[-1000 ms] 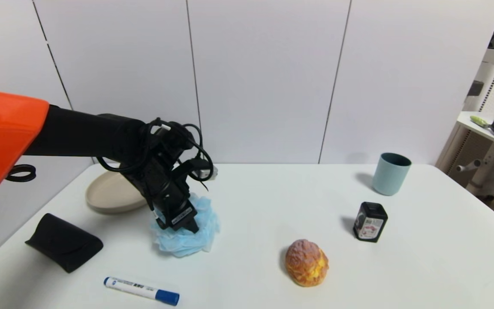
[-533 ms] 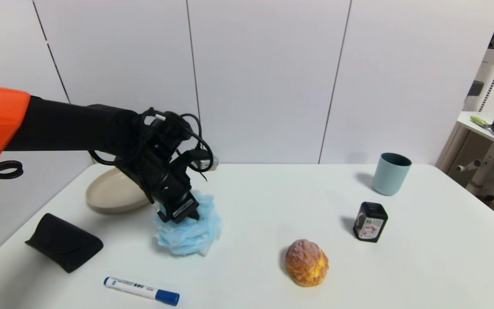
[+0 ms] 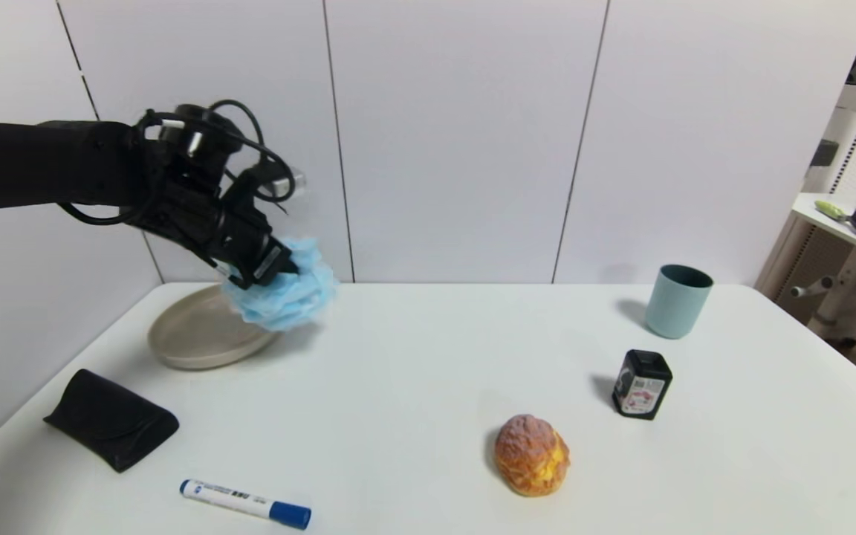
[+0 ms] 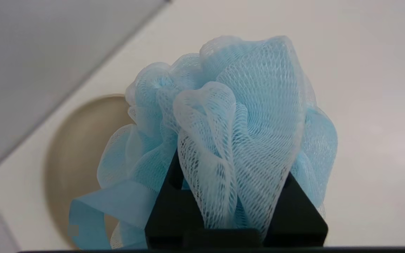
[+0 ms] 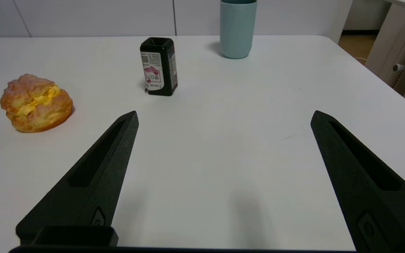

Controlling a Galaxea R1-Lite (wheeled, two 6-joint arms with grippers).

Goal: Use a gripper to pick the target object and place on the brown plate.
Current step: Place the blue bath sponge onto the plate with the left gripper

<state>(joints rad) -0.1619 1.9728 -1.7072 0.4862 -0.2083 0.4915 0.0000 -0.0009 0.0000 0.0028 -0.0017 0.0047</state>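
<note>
Half of the job looks done: the blue pouf (image 3: 284, 294) is off the counter (image 3: 435, 371), in the air over the near edge of the brown plate (image 3: 190, 343), with only lowering and release left. The left end effector (image 3: 268, 261) is clamped on its mesh; the right end effector (image 5: 223, 123) hangs spread wide, holding nothing.

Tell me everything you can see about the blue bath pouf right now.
The pouf is a ball of light-blue, ruffled, see-through mesh, soft and gathered in folds, with a flat ribbon-like loop hanging off it. It is off the table, pinched in the left end effector, whose black fingers press into its folds. It hangs over the near-right rim of the tan plate, touching nothing else.
</note>
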